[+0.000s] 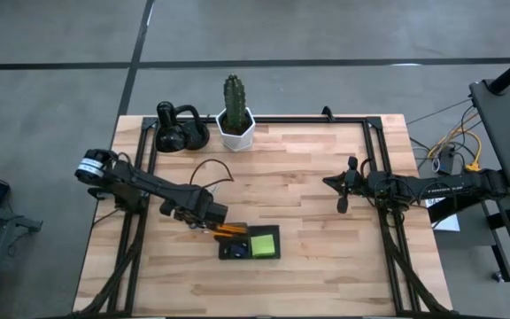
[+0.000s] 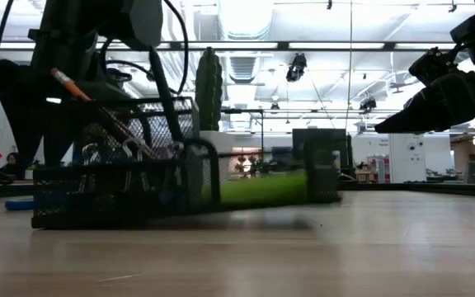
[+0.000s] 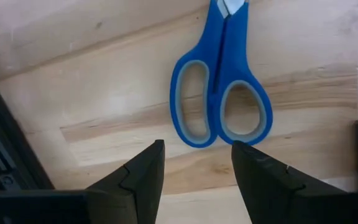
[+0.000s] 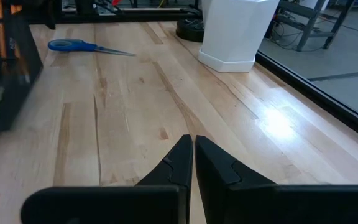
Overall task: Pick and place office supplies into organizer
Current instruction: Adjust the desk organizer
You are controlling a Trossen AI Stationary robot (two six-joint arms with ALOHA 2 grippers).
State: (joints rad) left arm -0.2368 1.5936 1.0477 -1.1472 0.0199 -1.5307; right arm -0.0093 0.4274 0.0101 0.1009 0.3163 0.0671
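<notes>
Scissors with blue plastic handles and grey-lined finger loops (image 3: 219, 93) lie flat on the pale wooden table (image 1: 317, 186), outside the organizer; in the left wrist view their two loops sit just ahead of the left gripper (image 3: 197, 168), with the closed blades running straight away from it, so the long axis points along the line of reach. The fingers of this gripper stand apart, open, with nothing between them; each dark tip is near one loop, not touching. In my judgement the coming move depends on this: the handles are the near end, and the jaws would have to come down across them. The left arm is clearly the nearer one; seen from above it hangs close to the small black mesh organizer tray (image 1: 237, 252), which holds orange pencils (image 1: 228, 231) and a lime-green sticky-note pad (image 1: 263, 243). The right gripper (image 1: 343, 188) waits well apart on the other side of the table, fingers pressed together and empty.
</notes>
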